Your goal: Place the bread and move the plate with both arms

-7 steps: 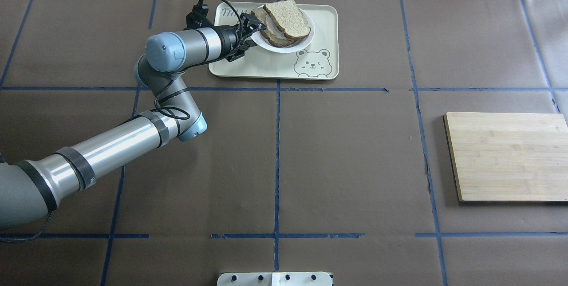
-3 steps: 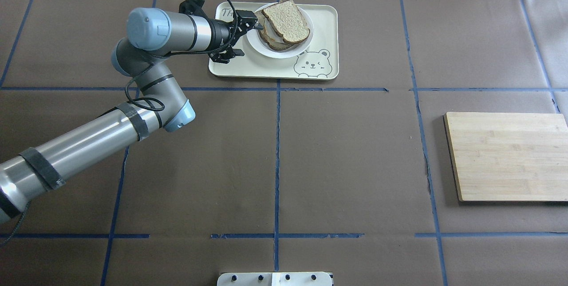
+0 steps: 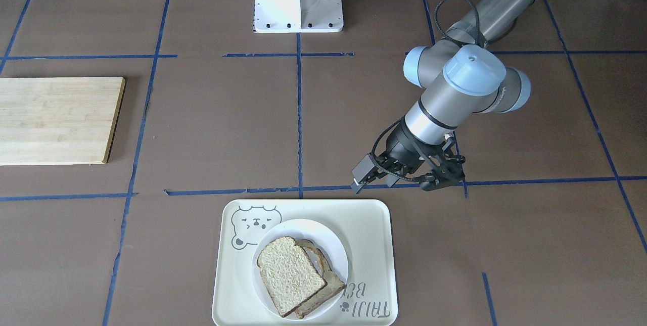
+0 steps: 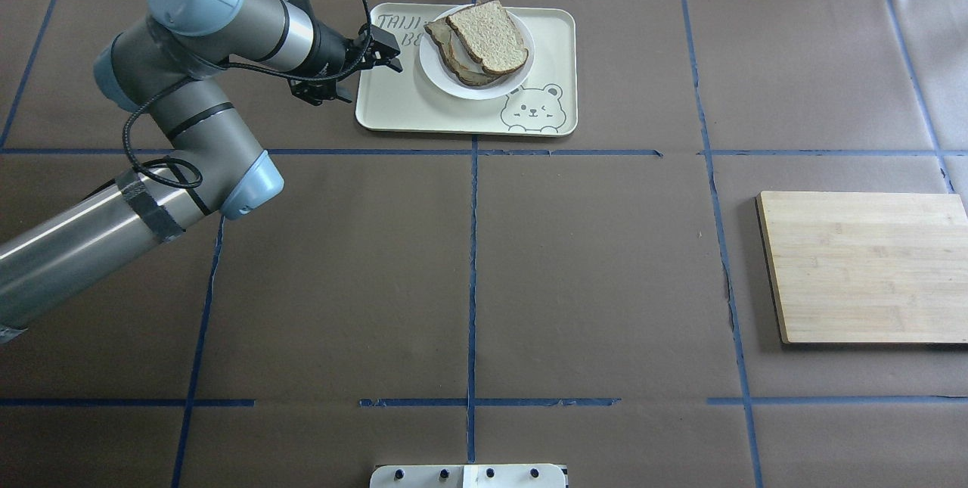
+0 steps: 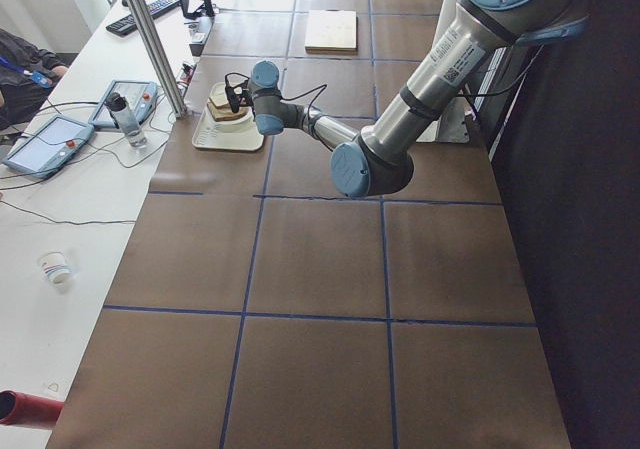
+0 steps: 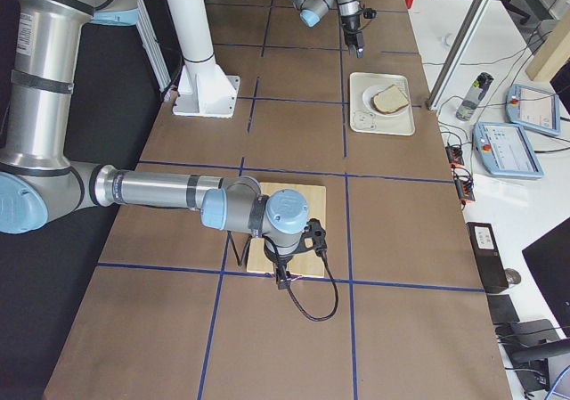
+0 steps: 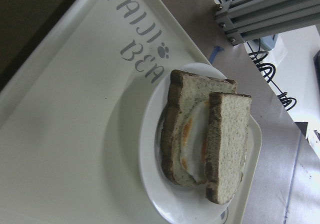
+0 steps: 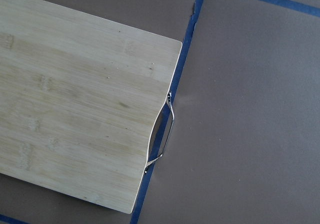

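The bread covered an egg slice on the tray's plate. The left gripper hung beside the tray — fingers apart, empty.

Pale-crumbed, dark-crusted bread covers a white-and-orange egg slice on a plain white plate. Seen from overhead, the cream tray bears a grey bear drawing at 4 o'clock and grey lettering at 10 o'clock. Blue tape grids the brown table. The left arm is silver-grey with light-blue caps, and the left gripper is black.

Brown table with tray, wooden board
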You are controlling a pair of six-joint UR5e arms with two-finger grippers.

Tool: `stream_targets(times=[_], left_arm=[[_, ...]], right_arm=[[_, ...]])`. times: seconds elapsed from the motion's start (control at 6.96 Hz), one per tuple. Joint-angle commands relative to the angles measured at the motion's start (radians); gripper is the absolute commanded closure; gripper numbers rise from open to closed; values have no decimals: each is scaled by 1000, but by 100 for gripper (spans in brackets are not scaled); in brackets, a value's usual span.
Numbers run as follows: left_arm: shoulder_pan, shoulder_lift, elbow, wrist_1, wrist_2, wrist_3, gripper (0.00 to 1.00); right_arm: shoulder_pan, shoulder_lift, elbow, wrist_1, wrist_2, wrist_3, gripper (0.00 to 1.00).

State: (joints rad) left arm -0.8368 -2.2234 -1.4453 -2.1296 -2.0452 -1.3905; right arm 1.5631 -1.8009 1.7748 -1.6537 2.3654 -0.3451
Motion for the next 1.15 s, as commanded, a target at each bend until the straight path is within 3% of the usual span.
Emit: stream_targets(times=[0.0, 0.14, 0.29, 0.57, 0.72, 0.86, 1.01], left_arm=[[-66, 108, -267, 506, -7, 535, 0], [-103, 137, -346, 674, -3, 765, 0], [-158, 233, -422, 768, -7, 962, 0], [-323, 420, -486, 784, -13, 1259, 0], [-444, 514, -487, 781, -77, 1395, 0], [-546, 610, -491, 766, -167, 1438, 0], [-614, 708, -491, 760, -179, 1438, 0]], right_arm=[[0, 0, 2, 0, 0, 0, 0], [0, -3, 3, 0, 0, 0, 0], [0, -3, 3, 0, 0, 0, 0], [0, -6, 3, 0, 0, 0, 0], [0, -15, 9, 0, 0, 0, 0], [0, -15, 12, 2, 0, 0, 0], [0, -15, 11, 0, 0, 0, 0]])
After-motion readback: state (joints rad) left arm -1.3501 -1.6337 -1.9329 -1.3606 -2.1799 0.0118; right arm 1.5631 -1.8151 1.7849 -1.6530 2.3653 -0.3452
